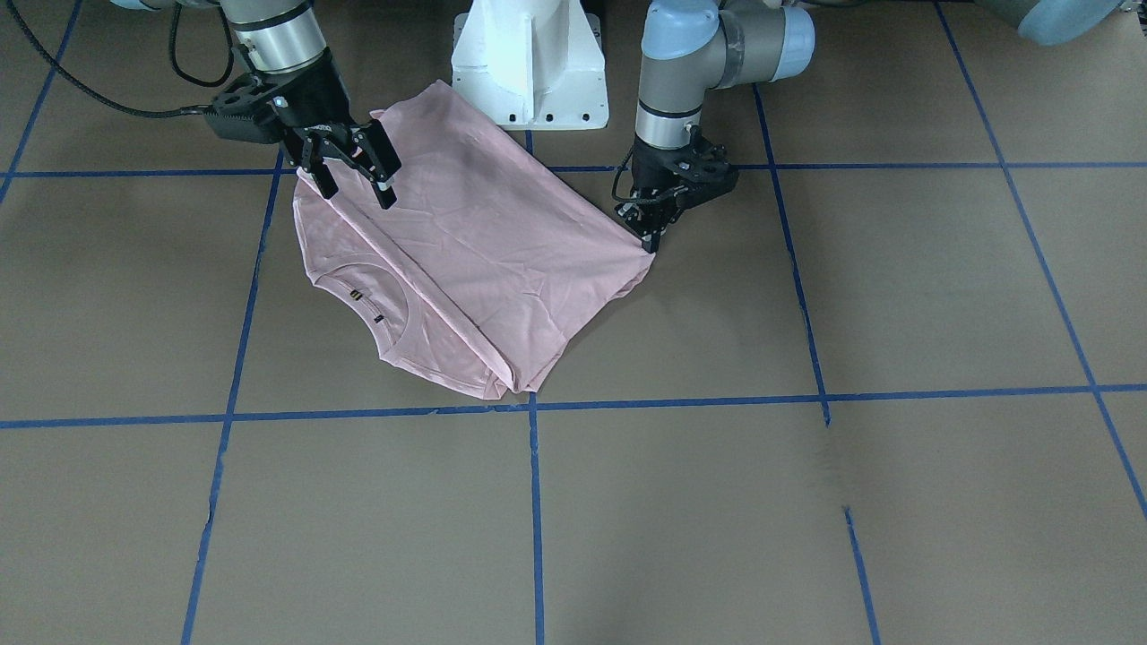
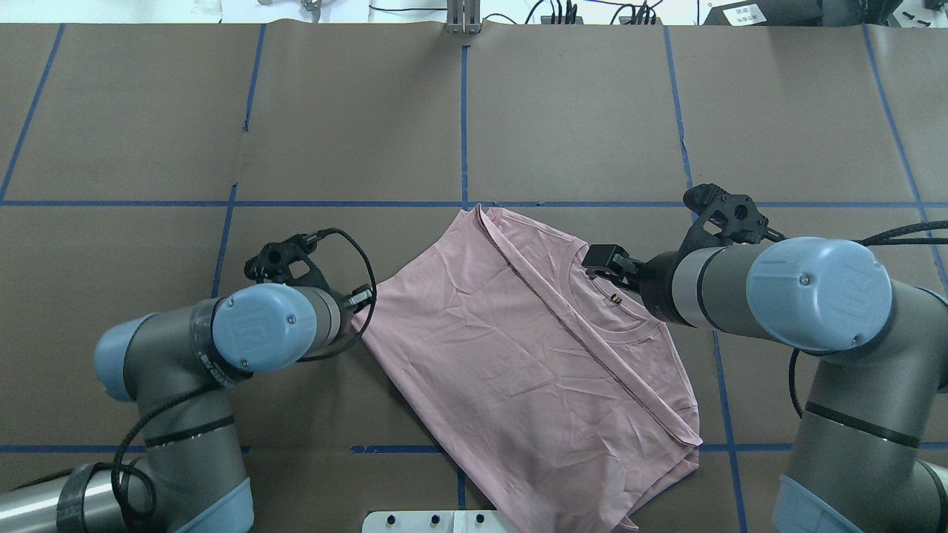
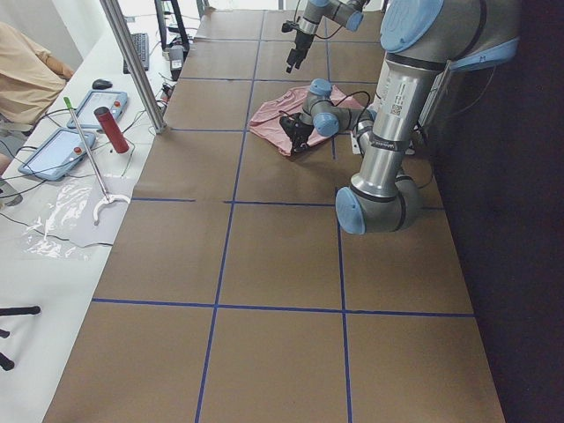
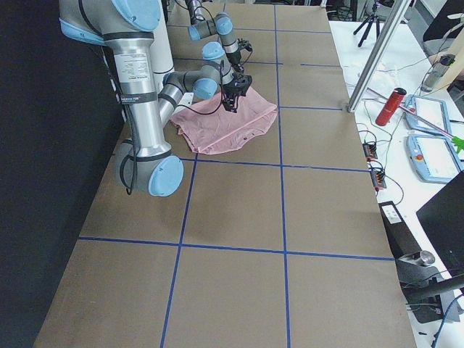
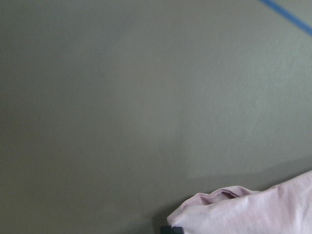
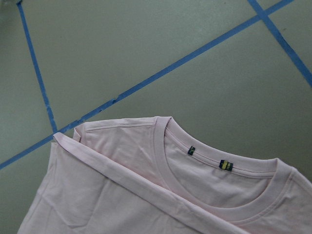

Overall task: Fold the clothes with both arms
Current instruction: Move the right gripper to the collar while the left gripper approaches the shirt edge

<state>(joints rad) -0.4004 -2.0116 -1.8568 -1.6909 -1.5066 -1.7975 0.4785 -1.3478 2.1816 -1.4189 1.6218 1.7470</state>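
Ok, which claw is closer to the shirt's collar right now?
Right. The right claw hovers open over the collar end of the T-shirt; the left claw is at the opposite side edge, well away from it.

Silver-grey arms (image 2: 700, 289) wear blue caps (image 2: 818, 292), seemingly braided cables (image 2: 364, 257).

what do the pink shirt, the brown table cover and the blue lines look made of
T-shirt: thin soft knit, probably cotton jersey, matte; it creases finely and has a stitched collar band. Table cover: matte brown, likely paper or card, stock unclear. Blue lines: probably adhesive tape, edges nicked and ragged.
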